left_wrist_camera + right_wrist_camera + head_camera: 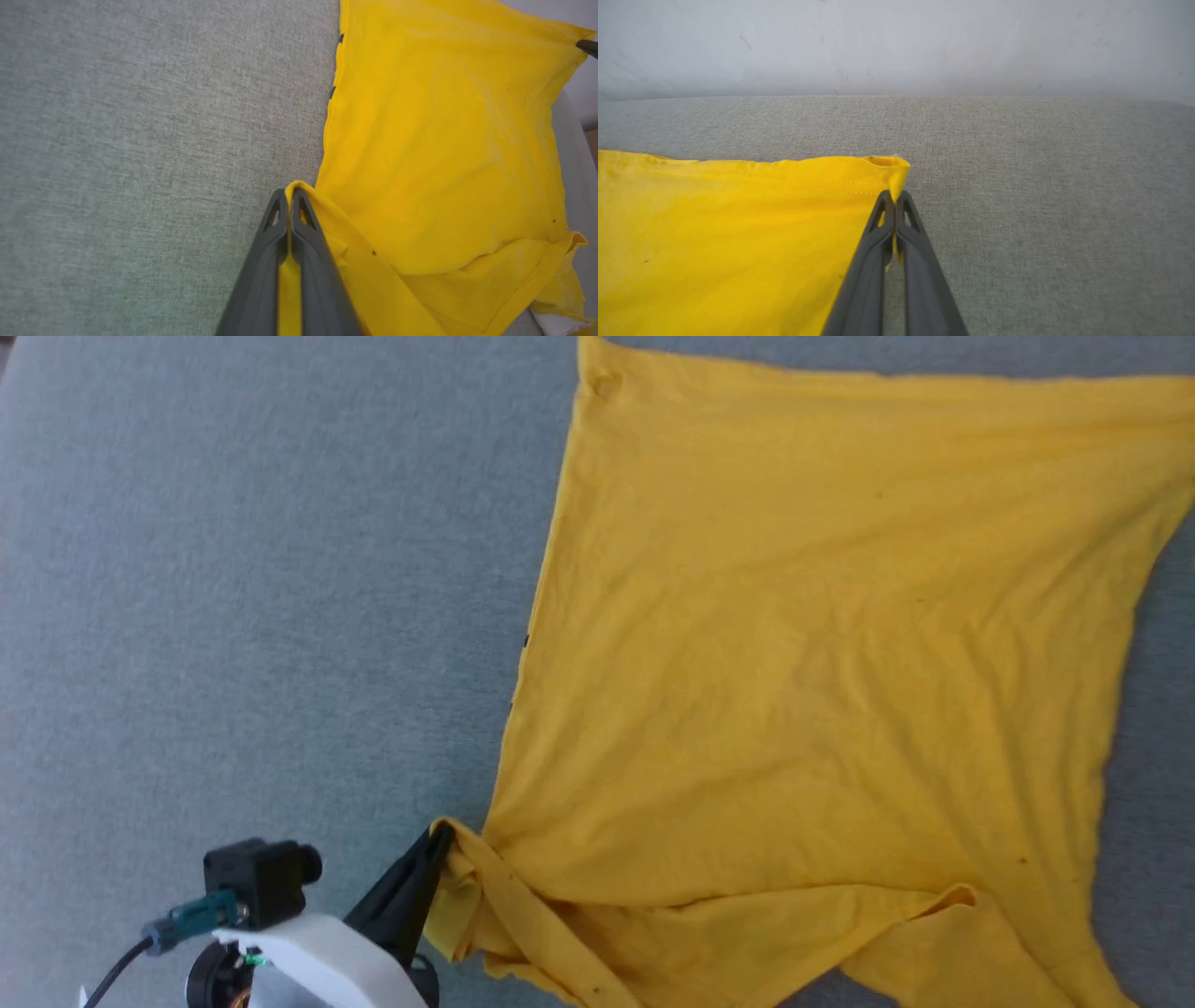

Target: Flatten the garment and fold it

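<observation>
The garment (812, 672) is a bright yellow T-shirt spread plain side up on the grey fabric surface (233, 616); its print is hidden. Its near edge is bunched and folded over. My left gripper (439, 845) is shut on the garment's near-left corner, and in the left wrist view the left gripper (290, 193) has yellow cloth (444, 154) pinched between its dark fingers (261, 275). In the right wrist view my right gripper (894, 198) is shut on a hemmed corner of the garment (738, 224), which lies flat to its left.
The grey surface (140, 154) stretches wide to the left of the shirt. A pale wall (896, 42) rises behind the far edge of the surface (1041, 186). A dark tip (587, 45) touches the shirt's far corner in the left wrist view.
</observation>
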You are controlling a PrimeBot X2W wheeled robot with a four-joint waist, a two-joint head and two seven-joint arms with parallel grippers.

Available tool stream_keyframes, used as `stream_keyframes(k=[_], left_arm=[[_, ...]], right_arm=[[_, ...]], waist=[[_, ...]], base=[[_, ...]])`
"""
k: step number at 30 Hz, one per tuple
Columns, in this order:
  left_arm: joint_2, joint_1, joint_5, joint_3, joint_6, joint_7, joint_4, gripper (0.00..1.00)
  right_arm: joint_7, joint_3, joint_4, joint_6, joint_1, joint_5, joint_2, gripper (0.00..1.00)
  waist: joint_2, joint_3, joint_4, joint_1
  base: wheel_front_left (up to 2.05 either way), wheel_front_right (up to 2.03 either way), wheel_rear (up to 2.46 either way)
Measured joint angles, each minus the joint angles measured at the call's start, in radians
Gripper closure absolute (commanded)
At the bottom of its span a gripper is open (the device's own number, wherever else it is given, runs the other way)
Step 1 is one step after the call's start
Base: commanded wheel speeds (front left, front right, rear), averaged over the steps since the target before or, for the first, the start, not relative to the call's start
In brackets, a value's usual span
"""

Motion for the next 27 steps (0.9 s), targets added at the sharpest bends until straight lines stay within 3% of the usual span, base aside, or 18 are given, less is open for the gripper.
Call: stream_keyframes(k=[4, 8, 15, 20, 21, 22, 23, 27], left_arm=[[0.014, 0.048, -0.005, 0.015, 0.012, 0.0, -0.007, 1.0], [0.03, 0.077, -0.008, 0.027, 0.029, 0.002, -0.027, 1.0], [0.044, 0.112, -0.008, 0.034, 0.044, 0.006, -0.063, 1.0], [0.052, 0.118, -0.011, 0.042, 0.053, 0.006, -0.074, 1.0], [0.052, 0.124, -0.012, 0.044, 0.053, 0.006, -0.076, 1.0], [0.053, 0.129, -0.012, 0.044, 0.054, 0.008, -0.078, 1.0], [0.053, 0.131, -0.012, 0.043, 0.056, 0.009, -0.078, 1.0], [0.053, 0.13, -0.012, 0.039, 0.061, 0.019, -0.08, 1.0]], right_arm=[[0.002, -0.065, -0.099, 0.0, 0.122, 0.043, -0.013, 1.0], [0.025, -0.206, -0.216, 0.001, 0.298, 0.071, 0.004, 1.0], [0.031, -0.492, -0.346, 0.001, 0.66, 0.11, 0.182, 1.0], [-0.04, -0.561, -0.295, 0.0, 0.869, 0.105, 0.237, 1.0], [-0.058, -0.556, -0.273, 0.0, 0.875, 0.113, 0.243, 0.77], [-0.081, -0.545, -0.252, 0.0, 0.872, 0.118, 0.247, 0.13], [-0.101, -0.528, -0.237, 0.0, 0.867, 0.119, 0.247, 0.0], [-0.158, -0.438, -0.226, 0.0, 0.815, 0.118, 0.247, 0.0]], waist=[[0.0, -0.058, -0.044, -0.0002], [0.0, -0.105, -0.099, -0.0001], [0.0, -0.16, -0.193, -0.0003], [0.0, -0.177, -0.24, -0.0003], [0.0, -0.179, -0.247, -0.0002], [0.0, -0.18, -0.254, -0.0001], [0.0, -0.182, -0.26, 0.0], [0.0, -0.194, -0.271, -0.0001]], base=[[0.0, 0.0, 0.0], [0.0, 0.0, 0.0], [0.0, 0.0, 0.0], [0.0, 0.0, 0.0], [0.0, 0.0, 0.0], [0.0, 0.0, 0.0], [0.0, 0.0, 0.0], [0.0, 0.0, 0.0]])
